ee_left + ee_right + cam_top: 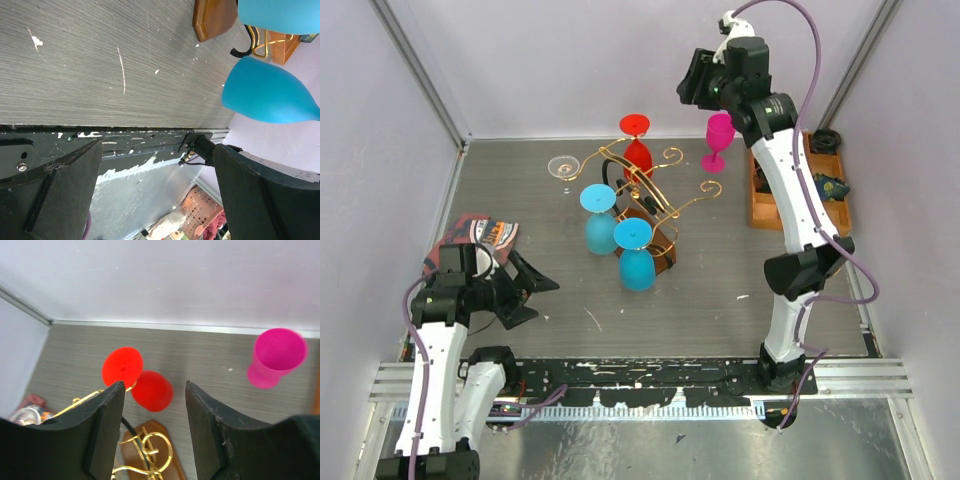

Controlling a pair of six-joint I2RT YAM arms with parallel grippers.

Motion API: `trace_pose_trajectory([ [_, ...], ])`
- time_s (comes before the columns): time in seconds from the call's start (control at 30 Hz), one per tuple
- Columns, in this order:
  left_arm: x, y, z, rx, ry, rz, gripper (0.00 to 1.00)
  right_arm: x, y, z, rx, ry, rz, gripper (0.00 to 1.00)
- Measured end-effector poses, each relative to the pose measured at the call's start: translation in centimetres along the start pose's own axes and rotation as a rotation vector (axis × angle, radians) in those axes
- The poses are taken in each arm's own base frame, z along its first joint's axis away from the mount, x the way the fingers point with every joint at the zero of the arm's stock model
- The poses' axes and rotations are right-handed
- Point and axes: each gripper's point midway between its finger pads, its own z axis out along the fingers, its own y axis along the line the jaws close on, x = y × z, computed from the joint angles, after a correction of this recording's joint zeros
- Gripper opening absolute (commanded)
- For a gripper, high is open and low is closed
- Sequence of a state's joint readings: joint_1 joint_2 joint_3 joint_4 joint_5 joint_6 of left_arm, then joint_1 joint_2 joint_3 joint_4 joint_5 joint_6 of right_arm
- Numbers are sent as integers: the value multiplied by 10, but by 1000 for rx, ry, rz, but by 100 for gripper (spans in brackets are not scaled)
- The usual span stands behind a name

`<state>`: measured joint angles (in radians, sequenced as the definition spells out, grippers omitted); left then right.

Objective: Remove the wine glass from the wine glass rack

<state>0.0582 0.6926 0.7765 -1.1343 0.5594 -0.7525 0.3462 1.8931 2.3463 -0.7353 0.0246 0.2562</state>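
Top external view: gold wire wine glass rack [642, 195] on wooden base stood mid-desk [720, 290], w/ red wine glass [638, 152] hung upside down from its far arm and two blue glasses [636, 262] hung on the near side. Pink glass [719, 140] stood upright on desk, apart from rack, near orange tray [761, 212]. R tool [154, 386] hovered to right of red wine glass, fingers spread, gripping nothing. L tool [525, 288] was low at near left, fingers spread wide, empty.

Gold wire rack [658, 238], red wine glass [637, 146] hanging inverted
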Motion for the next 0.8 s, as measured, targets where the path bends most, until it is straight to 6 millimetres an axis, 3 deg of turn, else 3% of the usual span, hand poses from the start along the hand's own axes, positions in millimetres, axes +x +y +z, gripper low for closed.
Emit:
trace_pose_trajectory([
  [0.07,0,3,1,3,-16,9,98,4,2,12,-37,20,72,56],
  [0.2,4,15,4,-23,-22,15,98,30,3,45,-103,112,208,56],
  [0.33,5,19,5,-41,-11,19,98,72,1,80,-137,232,308,56],
  [0.47,5,20,6,-50,-1,21,98,105,3,101,-167,323,380,56],
  [0.57,5,20,6,-52,1,24,98,111,11,108,-212,345,424,56],
  [0.8,5,20,6,-52,3,23,98,99,26,109,-296,321,479,56],
])
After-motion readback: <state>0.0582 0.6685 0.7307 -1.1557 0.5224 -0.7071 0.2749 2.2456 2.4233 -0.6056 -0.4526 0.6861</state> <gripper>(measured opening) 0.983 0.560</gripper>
